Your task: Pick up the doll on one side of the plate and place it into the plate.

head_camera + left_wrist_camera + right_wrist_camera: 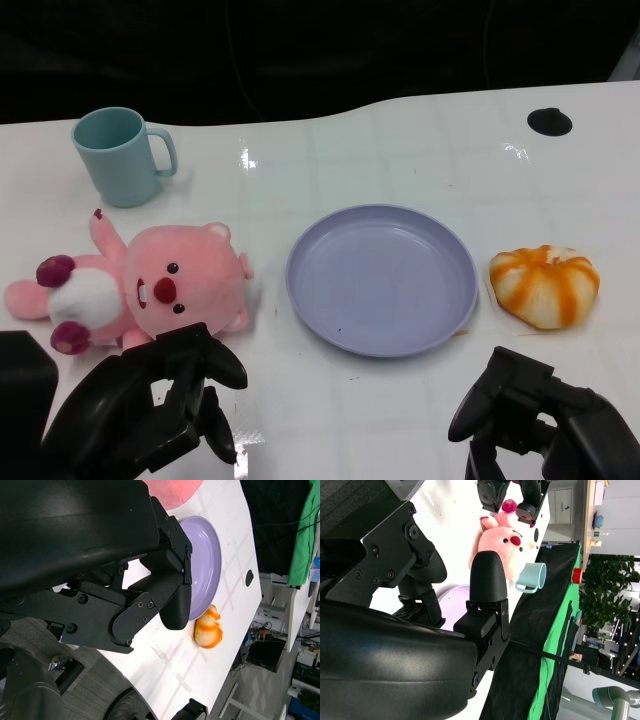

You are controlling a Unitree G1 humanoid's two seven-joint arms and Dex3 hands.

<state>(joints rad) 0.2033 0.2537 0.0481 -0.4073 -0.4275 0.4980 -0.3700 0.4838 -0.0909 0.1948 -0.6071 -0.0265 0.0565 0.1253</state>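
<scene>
While the doll lies on its back on the white table, just left of the plate and apart from it, the left hand hovers at the near edge right beside the doll, fingers curled loosely and apart, holding nothing; whether a fingertip touches the plush I cannot tell; the right hand hovers at the near right, fingers bent but apart, empty too; the plate is lilac, lies flat mid-table, and has nothing in it; an orange-and-white striped bun-like toy rests just right of the plate; a teal mug stands upright behind the doll, handle to the right; a black round spot marks the far right of the table.
</scene>
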